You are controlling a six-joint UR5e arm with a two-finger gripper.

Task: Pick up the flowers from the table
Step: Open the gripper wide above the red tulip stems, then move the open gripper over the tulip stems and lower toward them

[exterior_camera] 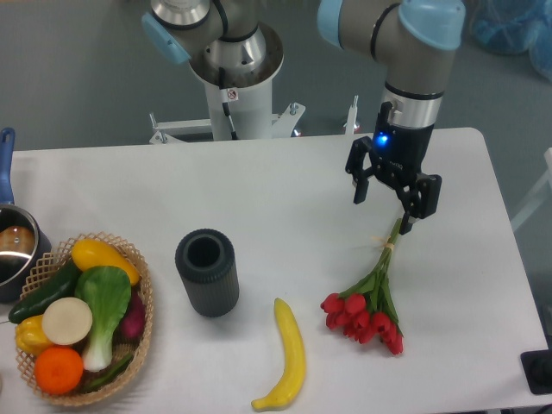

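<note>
flowers (369, 304), gripper (384, 209) spread above stems

The white surface (259, 185) carries a wicker basket (142, 345) of vegetables at the left and a dark cylinder (207, 272) standing upright. A yellow banana (289, 358) lies beside the red tulips (369, 306), and a pot (13, 250) sits at the left edge.

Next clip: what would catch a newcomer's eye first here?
The red flowers lying on the white table, front right, with the open tool hovering just above their stem ends. Then the yellow banana beside them, a dark cylinder cup, and the wicker basket of produce at far left.
</note>
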